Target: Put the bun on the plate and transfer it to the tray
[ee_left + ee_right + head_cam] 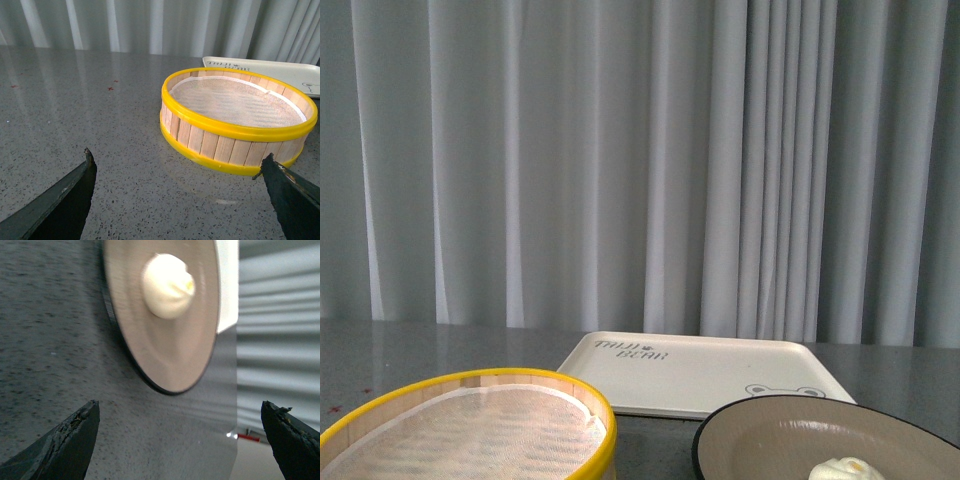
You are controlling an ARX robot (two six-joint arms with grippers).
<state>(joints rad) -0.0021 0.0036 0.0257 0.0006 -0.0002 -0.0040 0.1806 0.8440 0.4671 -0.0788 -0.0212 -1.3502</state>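
Jaws on both arms stand wide apart with nothing between them: the left jaws hang over bare surface (75, 100) on the far side of the steamer basket (235, 131) from the plate, and the right jaws hang short of the plate (175, 355), not touching it.

The bun (167, 285) lies inside the plate, in its shallow well, apart from the black rim. In the front view only the bun's top shows, at the plate's near side. The tray (700, 375) lies just behind the plate; the plate's rim hides the tray's near edge, so I cannot tell whether they touch. The steamer basket stands beside the plate.

So the first half looks done, and what has to be carried is the plate with the bun on it. The plate should be stiff and the heavier of the two, and its smooth rim looks likely to slip. The best hold is probably the rim on the side nearest the right jaws, one jaw above and one under the edge. The bun looks soft, light and loose on the plate, so the plate would need to stay level or the bun may roll off
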